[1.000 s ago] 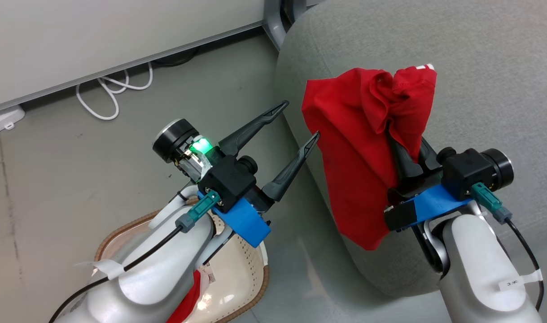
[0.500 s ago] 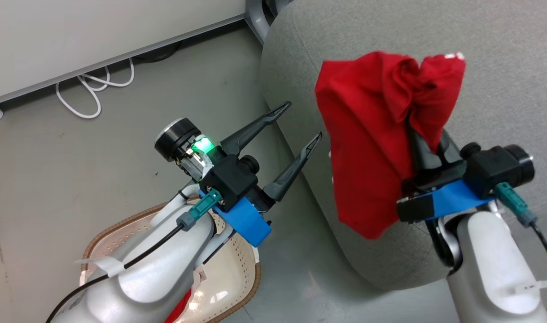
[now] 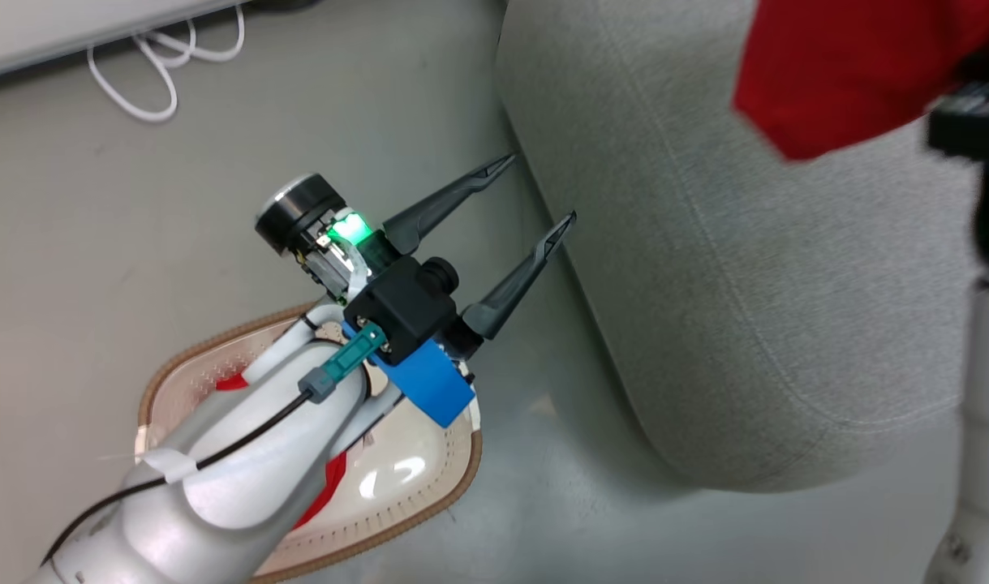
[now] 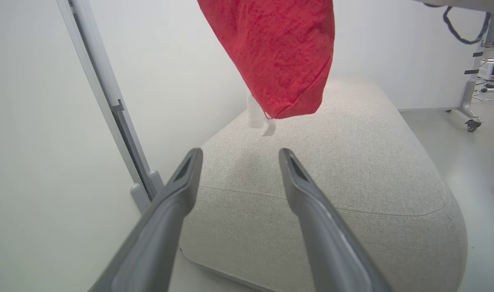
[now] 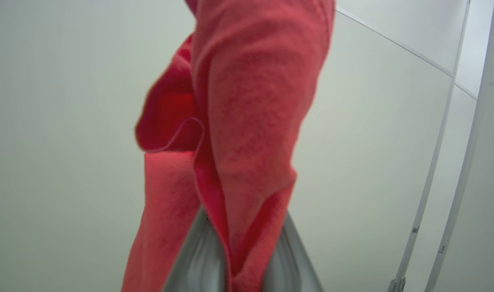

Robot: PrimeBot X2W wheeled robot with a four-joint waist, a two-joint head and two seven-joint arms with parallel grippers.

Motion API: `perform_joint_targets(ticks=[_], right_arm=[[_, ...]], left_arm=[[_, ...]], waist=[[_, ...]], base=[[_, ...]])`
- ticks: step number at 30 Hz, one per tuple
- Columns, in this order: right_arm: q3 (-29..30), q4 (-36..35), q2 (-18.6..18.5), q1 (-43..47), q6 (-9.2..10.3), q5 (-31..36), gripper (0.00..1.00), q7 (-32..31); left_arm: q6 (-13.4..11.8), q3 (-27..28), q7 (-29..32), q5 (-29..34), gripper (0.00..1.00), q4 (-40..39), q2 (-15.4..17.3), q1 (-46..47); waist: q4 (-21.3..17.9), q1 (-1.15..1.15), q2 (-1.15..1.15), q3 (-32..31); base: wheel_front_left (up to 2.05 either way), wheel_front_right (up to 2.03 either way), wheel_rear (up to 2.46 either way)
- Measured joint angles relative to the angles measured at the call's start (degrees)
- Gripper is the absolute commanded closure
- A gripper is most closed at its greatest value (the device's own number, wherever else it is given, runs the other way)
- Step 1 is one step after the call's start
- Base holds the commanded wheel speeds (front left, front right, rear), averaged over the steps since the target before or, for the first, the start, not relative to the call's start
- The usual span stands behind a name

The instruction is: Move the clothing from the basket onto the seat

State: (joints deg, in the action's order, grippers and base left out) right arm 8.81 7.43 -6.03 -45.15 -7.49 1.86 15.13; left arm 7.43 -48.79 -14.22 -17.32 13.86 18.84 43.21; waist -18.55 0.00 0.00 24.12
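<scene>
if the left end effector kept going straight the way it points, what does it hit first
Most likely the grey sofa: the open left end effector aims at its rounded near end, with nothing between. The hanging red garment sits above that line, though depth is hard to judge.

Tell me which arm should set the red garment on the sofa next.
Right: the right tool is shut on the red garment hanging above the sofa; the left tool is open and empty.
</scene>
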Motion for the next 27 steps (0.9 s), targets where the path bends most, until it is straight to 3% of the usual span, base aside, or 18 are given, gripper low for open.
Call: perform_joint_targets(ticks=[6, 11, 20, 27], right_arm=[[6.9, 0.3, -4.9, -7.5, 0.00, 0.6, 1.00, 0.0], [11.6, 6.9, -8.2, -11.3, 0.00, 0.5, 1.00, 0.0], [15.1, 23.8, -9.2, -12.4, 0.00, 0.6, 1.00, 0.0], [17.9, 34.2, -9.7, -12.7, 0.00, -0.6, 1.00, 0.0]], left_arm=[[0.0, 0.0, 0.7, 0.4, 0.00, -2.3, 2.2, 2.2], [0.0, 0.6, 1.4, 0.8, 0.00, -4.6, 4.5, 3.7], [0.0, 0.5, 2.0, 1.5, 0.00, -6.8, 6.3, 4.7], [0.0, 0.2, 1.9, 1.7, 0.00, -7.1, 6.5, 5.1]], waist=[[1.7, 0.00, 0.00, 5.5], [3.0, 0.01, 0.00, 11.4], [4.4, 0.01, 0.00, 18.0], [4.9, 0.01, 0.00, 19.4]], base=[[0.00, 0.00, 0.00], [0.00, 0.00, 0.00], [0.00, 0.00, 0.00], [0.00, 0.00, 0.00]])
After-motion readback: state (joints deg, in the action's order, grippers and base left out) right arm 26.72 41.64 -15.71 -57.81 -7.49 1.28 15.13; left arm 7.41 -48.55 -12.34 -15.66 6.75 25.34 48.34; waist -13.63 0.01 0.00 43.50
